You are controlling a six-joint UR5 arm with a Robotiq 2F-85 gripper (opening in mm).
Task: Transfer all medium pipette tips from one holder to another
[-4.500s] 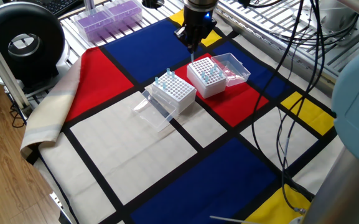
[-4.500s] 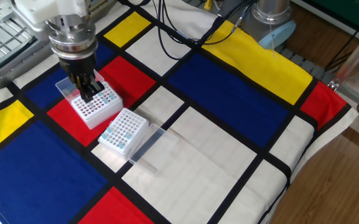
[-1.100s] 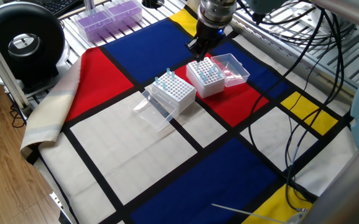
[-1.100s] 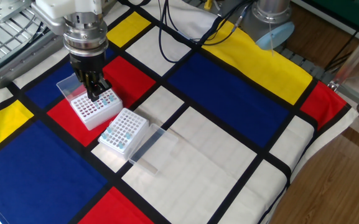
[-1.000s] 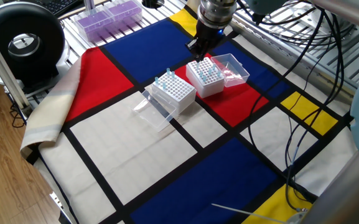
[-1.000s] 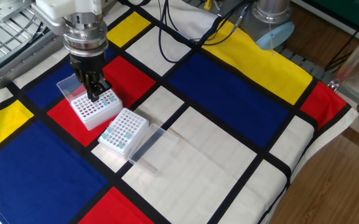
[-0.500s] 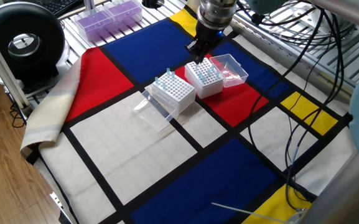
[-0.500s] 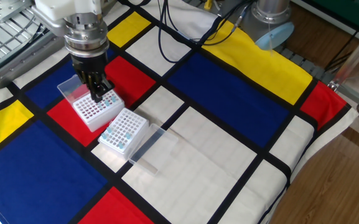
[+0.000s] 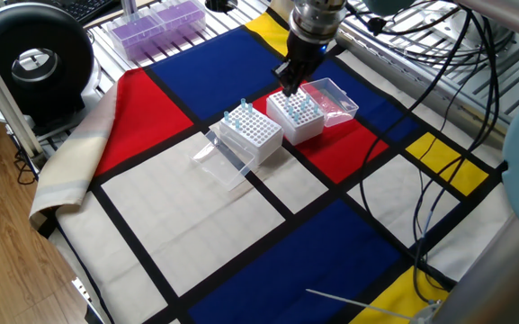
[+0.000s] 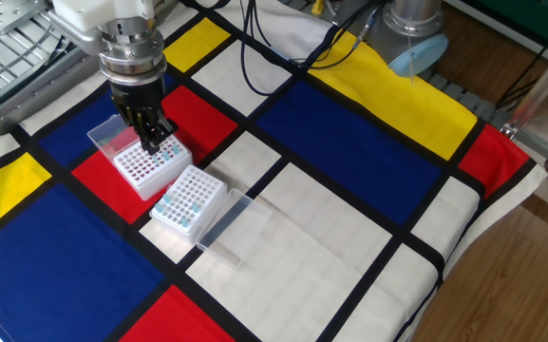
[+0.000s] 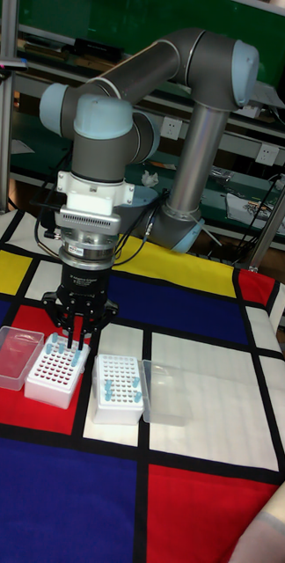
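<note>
The tall fixed view shows the relation most plainly: the black two-finger tool (image 11: 71, 337) hangs straight down over the far edge of the white perforated rack box (image 11: 57, 370) with its clear hinged lid thrown open at its nine o'clock side, and its fingertips reach in among the slender translucent cones with light-blue tops (image 11: 58, 350) that stand upright in that box. The tips lie directly beneath the tool, long axes vertical and in line with it, so I judge the coming move turns on height alone, a straight pull or press rather than any sideways travel. The fingers stand close together with only a narrow gap, but whether they are clamped on a cone I cannot tell; the fingertips hide whatever lies between them. The second white rack box (image 11: 119, 388), standing just beside the first at its three o'clock in this view and also with its clear lid open, carries a few more blue-topped cones (image 11: 107, 389) along its edges. From the other fixed view the tool (image 10: 150, 142) covers the far corner of the first box (image 10: 145, 167), and the cones there are too small to count. The patterned cloth of red, blue, yellow and white blocks (image 10: 349, 142) covers the surface.
</note>
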